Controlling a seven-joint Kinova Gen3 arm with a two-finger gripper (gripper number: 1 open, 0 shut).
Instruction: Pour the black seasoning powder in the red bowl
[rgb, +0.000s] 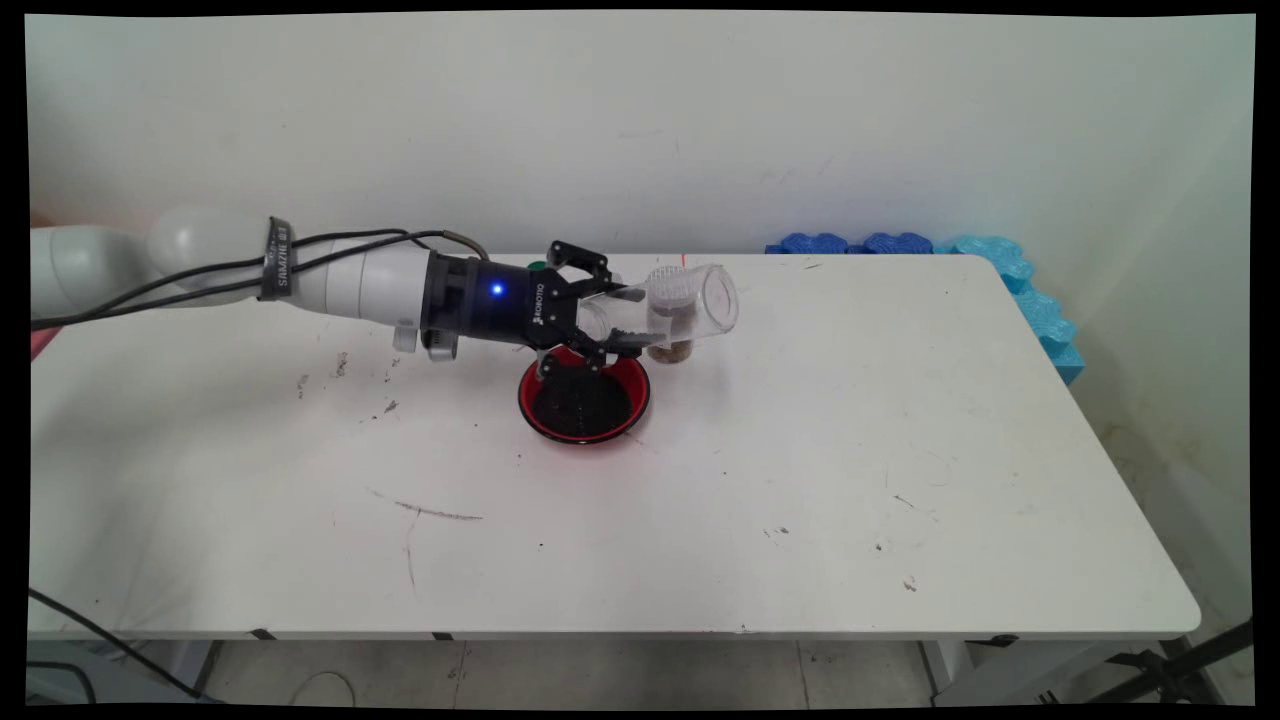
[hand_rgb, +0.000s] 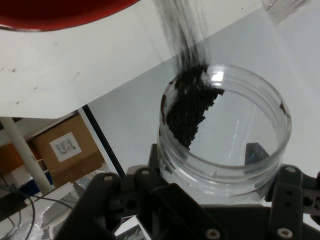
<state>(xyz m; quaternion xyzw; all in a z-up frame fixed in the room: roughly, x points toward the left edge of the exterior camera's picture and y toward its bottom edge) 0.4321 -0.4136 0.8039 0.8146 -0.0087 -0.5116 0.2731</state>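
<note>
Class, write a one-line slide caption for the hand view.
Gripper holds a tipped clear jar; dark granules stream from its mouth toward the red bowl.

A white worktop (rgb: 800, 480) fills the middle of the frame, scuffed with dark marks – the longest a curved streak (rgb: 440, 513) at lower left. Blue foam pieces (rgb: 1010, 262) line its far right corner and right edge, against a pale wall (rgb: 640, 120). A black cable (rgb: 100, 635) trails at bottom left. In the hand view, a cardboard box (hand_rgb: 65, 150) with a white label sits at lower left.
</note>
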